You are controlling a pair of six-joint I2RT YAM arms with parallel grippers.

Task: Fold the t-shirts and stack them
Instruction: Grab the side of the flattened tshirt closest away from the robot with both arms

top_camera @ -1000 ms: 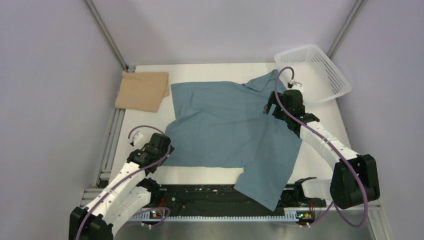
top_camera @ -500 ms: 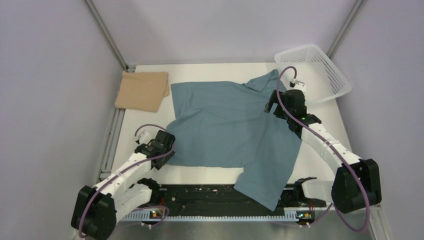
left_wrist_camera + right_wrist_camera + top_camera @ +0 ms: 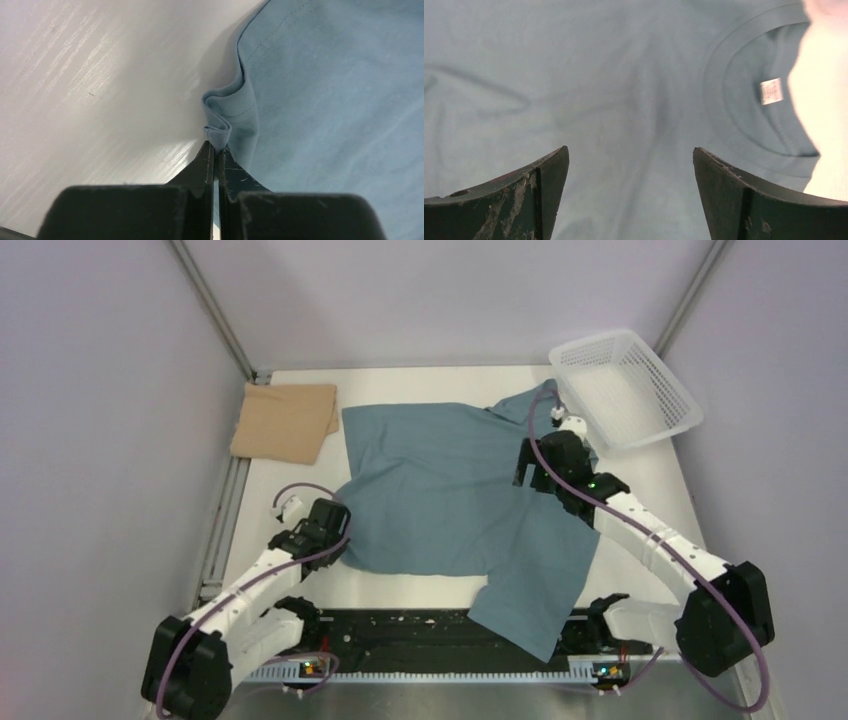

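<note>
Left claw [image 3: 215, 150] of mine is clamped on a bunched edge of the teal t-shirt [image 3: 450, 490]; only the left wrist view shows this. My right claw [image 3: 631, 155] gapes wide above teal cloth, holding nothing, with the neck label [image 3: 771, 91] nearby. Top view: two shirts on the table [image 3: 400, 590], the tan t-shirt [image 3: 285, 422] folded far left, and one basket [image 3: 625, 390].

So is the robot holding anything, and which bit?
The left pincer pinches the blue t-shirt by a bunched fold of its stitched edge. The right pincer is open, holding nothing.
</note>
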